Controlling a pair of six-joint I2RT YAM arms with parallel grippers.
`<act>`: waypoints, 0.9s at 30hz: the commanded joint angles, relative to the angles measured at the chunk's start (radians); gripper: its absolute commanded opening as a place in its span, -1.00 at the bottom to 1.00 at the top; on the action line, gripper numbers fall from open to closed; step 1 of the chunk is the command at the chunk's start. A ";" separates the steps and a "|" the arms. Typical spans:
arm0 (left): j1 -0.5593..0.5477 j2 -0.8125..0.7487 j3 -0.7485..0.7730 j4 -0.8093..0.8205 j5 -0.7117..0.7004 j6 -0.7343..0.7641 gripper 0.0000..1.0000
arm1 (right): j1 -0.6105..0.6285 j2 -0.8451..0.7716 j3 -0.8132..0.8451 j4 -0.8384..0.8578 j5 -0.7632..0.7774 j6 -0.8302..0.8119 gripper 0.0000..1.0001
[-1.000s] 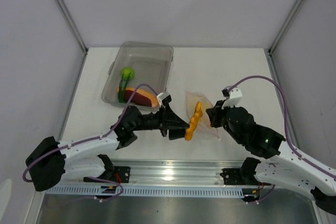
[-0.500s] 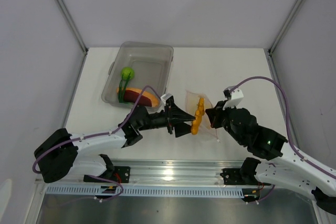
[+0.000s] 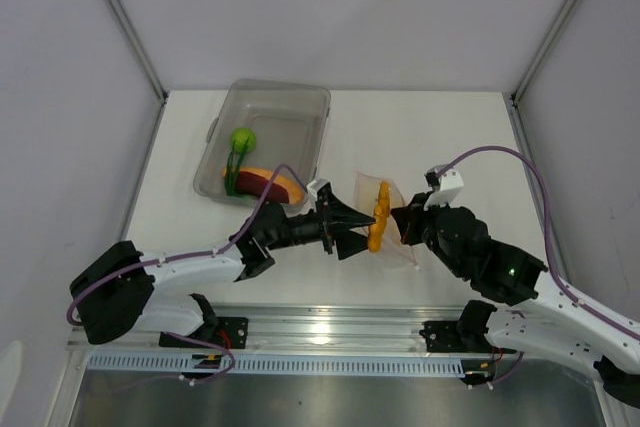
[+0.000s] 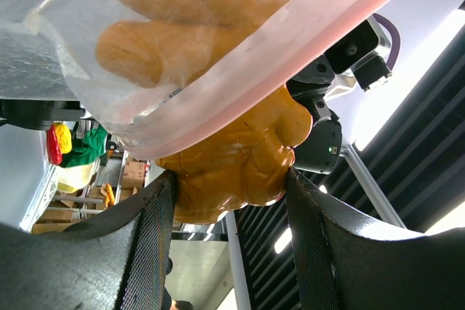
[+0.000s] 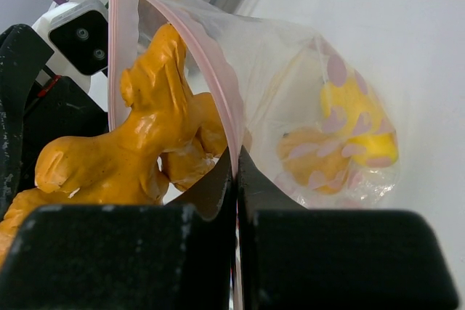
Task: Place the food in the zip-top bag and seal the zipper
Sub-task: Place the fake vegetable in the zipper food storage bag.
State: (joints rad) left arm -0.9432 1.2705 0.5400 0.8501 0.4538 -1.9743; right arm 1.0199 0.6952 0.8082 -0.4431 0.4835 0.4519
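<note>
My left gripper (image 3: 364, 232) is shut on the lower end of the orange cluster (image 3: 378, 215). The cluster's upper lobes sit inside the mouth of the zip-top bag (image 3: 393, 195). In the left wrist view the cluster (image 4: 232, 172) is pinched between both mesh pads, and the pink zipper (image 4: 290, 56) crosses over it. My right gripper (image 5: 236, 161) is shut on the zipper (image 5: 211, 70) and holds the bag's mouth up. Inside the bag (image 5: 290, 56) lie a yellow lemon (image 5: 363, 128) and an orange fruit (image 5: 312, 157).
A clear grey bin (image 3: 300, 97) stands at the back left. It holds a green lime (image 3: 243, 138), a green stalk (image 3: 232, 172) and a dark-red and tan slice (image 3: 268, 183). Metal frame posts run along both sides of the table.
My left gripper has carried the orange cluster right and up, from in front of the bag into its mouth. The right gripper has kept its hold on the zipper.
</note>
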 commanded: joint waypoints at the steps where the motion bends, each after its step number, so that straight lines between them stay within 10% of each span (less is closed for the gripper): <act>1: -0.016 0.006 0.009 0.093 -0.021 -0.037 -0.99 | 0.006 -0.005 0.011 0.029 0.032 0.007 -1.00; 18: -0.019 0.035 0.009 0.125 -0.125 -0.058 -0.87 | 0.009 0.012 0.028 0.027 0.024 0.008 -1.00; 27: -0.019 0.021 -0.006 0.124 -0.145 -0.046 -0.05 | 0.019 0.010 0.023 0.021 0.030 0.011 -1.00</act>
State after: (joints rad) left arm -0.9535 1.3025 0.5220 0.8970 0.3378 -1.9823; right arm 1.0302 0.7094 0.8082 -0.4431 0.4870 0.4519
